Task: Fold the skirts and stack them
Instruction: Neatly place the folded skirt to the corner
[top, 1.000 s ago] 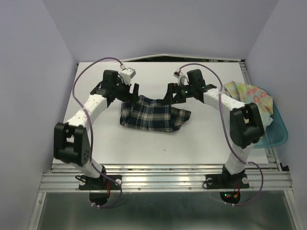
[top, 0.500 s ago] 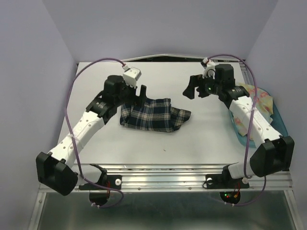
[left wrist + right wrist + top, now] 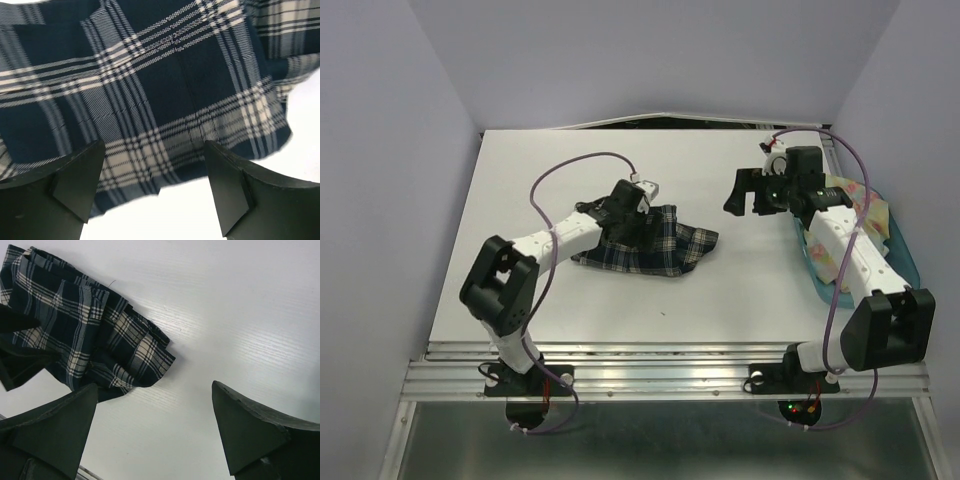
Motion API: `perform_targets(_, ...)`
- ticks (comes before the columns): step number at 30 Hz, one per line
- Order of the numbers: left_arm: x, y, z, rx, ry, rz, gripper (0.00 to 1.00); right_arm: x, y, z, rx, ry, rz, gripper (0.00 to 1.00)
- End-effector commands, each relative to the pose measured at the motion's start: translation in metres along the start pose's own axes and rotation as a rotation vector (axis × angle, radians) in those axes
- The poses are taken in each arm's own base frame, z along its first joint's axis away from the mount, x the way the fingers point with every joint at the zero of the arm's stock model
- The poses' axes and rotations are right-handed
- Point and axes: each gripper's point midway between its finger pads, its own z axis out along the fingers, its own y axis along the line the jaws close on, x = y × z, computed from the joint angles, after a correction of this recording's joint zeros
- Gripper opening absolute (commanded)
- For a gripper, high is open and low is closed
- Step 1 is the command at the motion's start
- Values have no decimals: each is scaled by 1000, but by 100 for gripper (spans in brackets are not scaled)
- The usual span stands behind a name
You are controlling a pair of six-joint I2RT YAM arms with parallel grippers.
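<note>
The dark plaid skirt (image 3: 665, 243) lies crumpled and partly folded on the white table (image 3: 520, 180), left of centre. My left gripper (image 3: 635, 222) hovers low over its middle, open, with nothing between the fingers. In the left wrist view the plaid skirt (image 3: 165, 90) fills the frame above the open left gripper (image 3: 152, 187). My right gripper (image 3: 748, 195) hangs open above bare table, right of the skirt. The right wrist view shows the right gripper (image 3: 152, 432) open and the plaid skirt (image 3: 85, 325) at upper left. The flower-print skirt (image 3: 868, 205) lies in the bin.
A translucent teal bin (image 3: 905, 272) stands at the table's right edge, partly behind my right arm. Purple cables loop over both arms. An aluminium rail (image 3: 660, 375) runs along the near edge. Grey walls close in the table at the back and sides.
Both grippers stayed open. My left arm folded in and its gripper moved right over the skirt. My right gripper drew back to the right.
</note>
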Motion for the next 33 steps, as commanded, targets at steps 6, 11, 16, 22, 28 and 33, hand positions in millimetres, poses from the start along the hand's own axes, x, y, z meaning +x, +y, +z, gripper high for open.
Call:
perform_targets(6,24,17,60,-69,188,-78,92,-15,-10,-4,39,-32,-22,100)
perform_targets(11,1,94,77,-166,212,-151,92,-12,-14,2,49,-13,-25,100)
perform_targets(16,-30,196,68,-233,253,-157,90,-3,-15,9,27,26,-24,100)
perform_targets(22,-45,308,69,-276,286,-57,89,-2,-13,15,6,42,-19,100)
perform_targets(28,-71,374,59,-310,175,9,92,6,-14,16,7,57,-18,100)
perform_targets(33,-87,386,57,-359,114,37,93,7,-14,17,6,61,-14,100)
